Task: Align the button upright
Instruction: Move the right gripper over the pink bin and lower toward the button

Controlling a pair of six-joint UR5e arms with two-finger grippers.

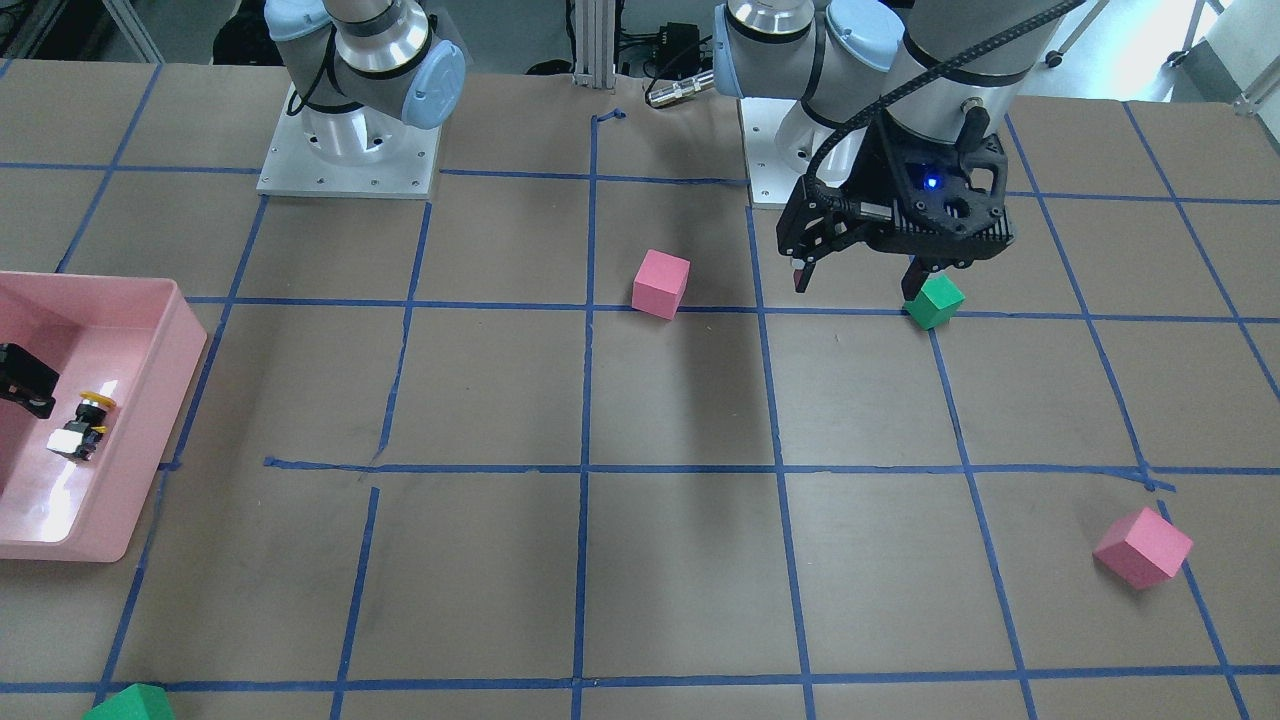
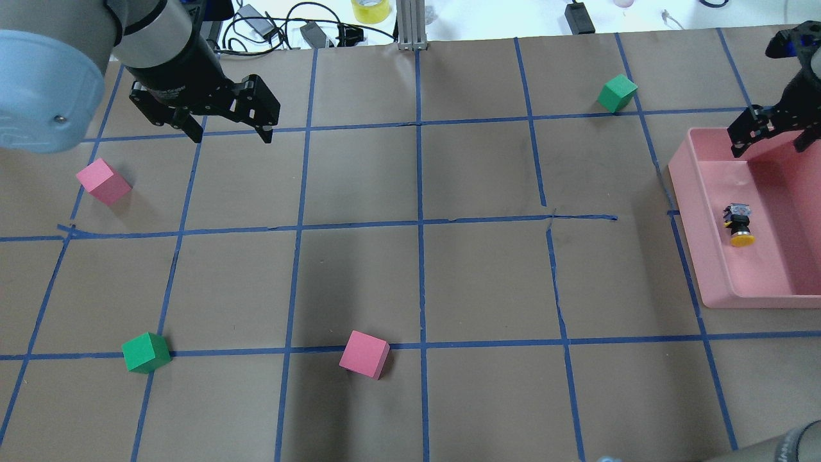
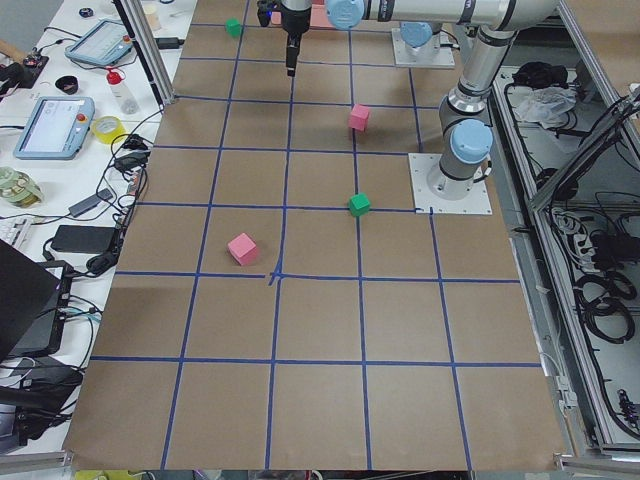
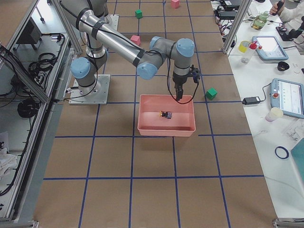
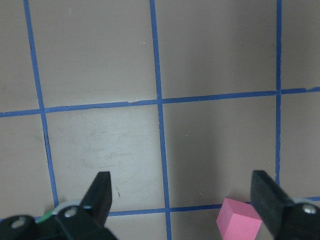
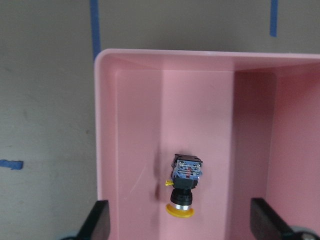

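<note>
The button lies on its side on the floor of the pink bin, yellow cap toward the robot, contact block away. It also shows in the front view and in the right wrist view. My right gripper is open and empty, hovering above the bin's far end. In the right wrist view the button lies below and between its fingers, not touched. My left gripper is open and empty above the table at the far left, away from the bin.
Pink cubes and green cubes lie scattered on the brown, blue-taped table. One green cube sits off to one side of the left gripper. The bin's walls enclose the button.
</note>
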